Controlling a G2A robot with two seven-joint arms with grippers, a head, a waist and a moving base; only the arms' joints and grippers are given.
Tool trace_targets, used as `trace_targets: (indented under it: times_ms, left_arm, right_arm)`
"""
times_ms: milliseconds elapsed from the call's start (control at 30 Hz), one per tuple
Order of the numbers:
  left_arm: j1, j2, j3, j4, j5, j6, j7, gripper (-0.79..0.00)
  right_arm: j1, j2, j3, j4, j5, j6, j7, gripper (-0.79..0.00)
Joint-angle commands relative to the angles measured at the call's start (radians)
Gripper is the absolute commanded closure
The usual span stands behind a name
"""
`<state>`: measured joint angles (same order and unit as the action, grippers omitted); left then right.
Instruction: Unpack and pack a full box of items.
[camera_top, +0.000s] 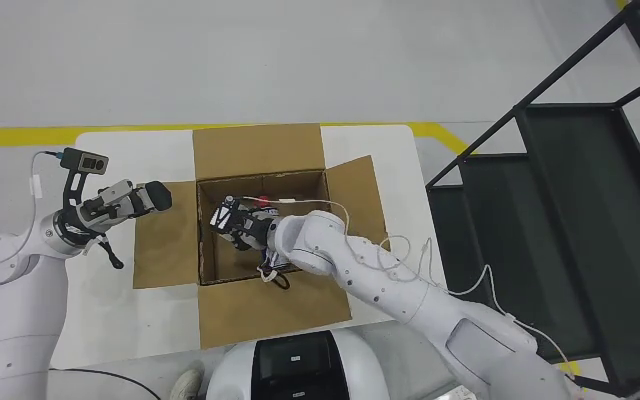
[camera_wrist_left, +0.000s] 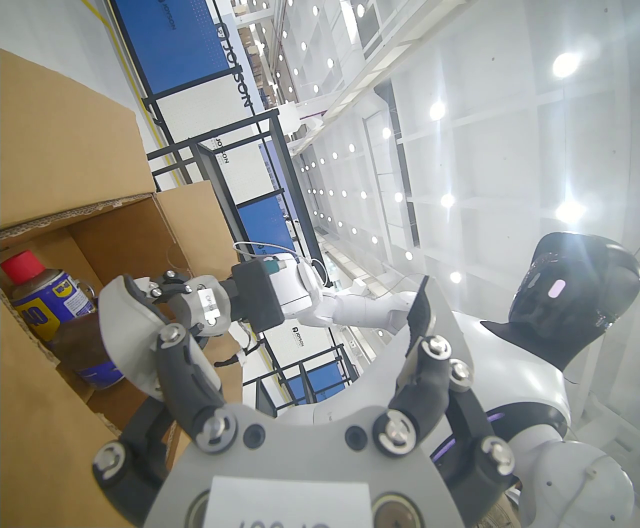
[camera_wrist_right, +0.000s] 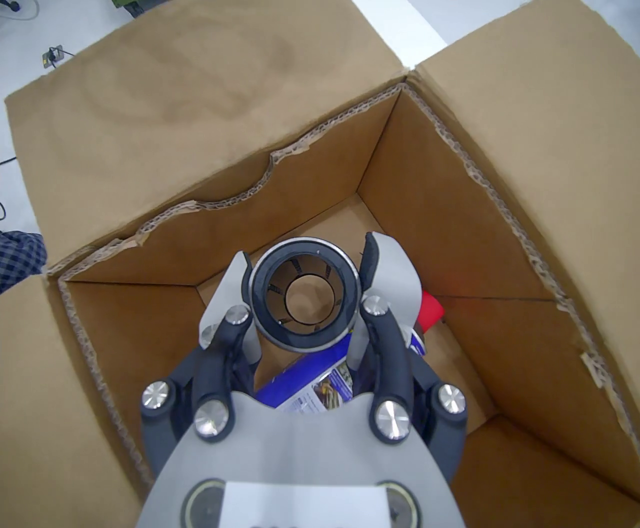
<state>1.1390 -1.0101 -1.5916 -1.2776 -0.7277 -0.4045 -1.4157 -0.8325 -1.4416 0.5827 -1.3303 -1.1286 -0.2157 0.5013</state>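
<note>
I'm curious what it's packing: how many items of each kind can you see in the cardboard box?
Spray can: 1
Black ring, held by the right gripper: 1
Total: 2 visible

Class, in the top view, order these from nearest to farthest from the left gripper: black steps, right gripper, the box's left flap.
1. Left flap, just beside the left gripper.
2. Right gripper, inside the box, gripping a black ring.
3. Black steps, far off on the robot's right.
</note>
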Motion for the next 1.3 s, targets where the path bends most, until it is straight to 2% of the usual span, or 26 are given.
trace_targets:
  times_ms: [0, 167, 433, 933, 967, 1000, 1033, 1067, 1100, 1267]
  left_arm:
    - [0.0, 0.0, 0.0, 0.0, 0.0, 0.0, 0.0, -0.785]
    - [0.0, 0.0, 0.0, 0.0, 0.0, 0.0, 0.0, -0.785]
    - [0.0, 0.0, 0.0, 0.0, 0.0, 0.0, 0.0, -0.785]
    - [0.0, 0.0, 0.0, 0.0, 0.0, 0.0, 0.0, -0.785]
    - [0.0, 0.0, 0.0, 0.0, 0.0, 0.0, 0.0, -0.785]
    - [0.0, 0.0, 0.0, 0.0, 0.0, 0.0, 0.0, -0.785]
    - [0.0, 0.0, 0.0, 0.0, 0.0, 0.0, 0.0, -0.785]
    - [0.0, 0.0, 0.0, 0.0, 0.0, 0.0, 0.0, -0.785]
    - [0.0, 0.0, 0.0, 0.0, 0.0, 0.0, 0.0, -0.785]
    - [0.0, 0.0, 0.0, 0.0, 0.0, 0.0, 0.0, -0.785]
  right_arm:
    - [0.019, -0.012, -0.011, 0.047, -0.002, -0.002, -0.017, 0.0]
    - [0.052, -0.033, -0.024, 0.112, -0.008, -0.033, -0.031, 0.0]
    - [0.105, -0.067, -0.033, 0.198, 0.018, -0.051, 0.029, 0.0]
    - [0.175, -0.139, -0.062, 0.374, 0.068, -0.1, 0.003, 0.0]
    - [0.178, -0.143, -0.063, 0.384, 0.069, -0.099, 0.005, -0.034]
    - [0.18, -0.147, -0.063, 0.392, 0.07, -0.099, 0.006, -0.148]
    - [0.182, -0.15, -0.062, 0.4, 0.071, -0.096, 0.006, -0.299]
    - [0.183, -0.153, -0.062, 0.405, 0.07, -0.09, 0.006, -0.462]
    - [0.183, -0.156, -0.062, 0.406, 0.069, -0.087, 0.008, -0.785]
    - [0.178, -0.163, -0.057, 0.4, 0.058, -0.066, 0.023, -0.785]
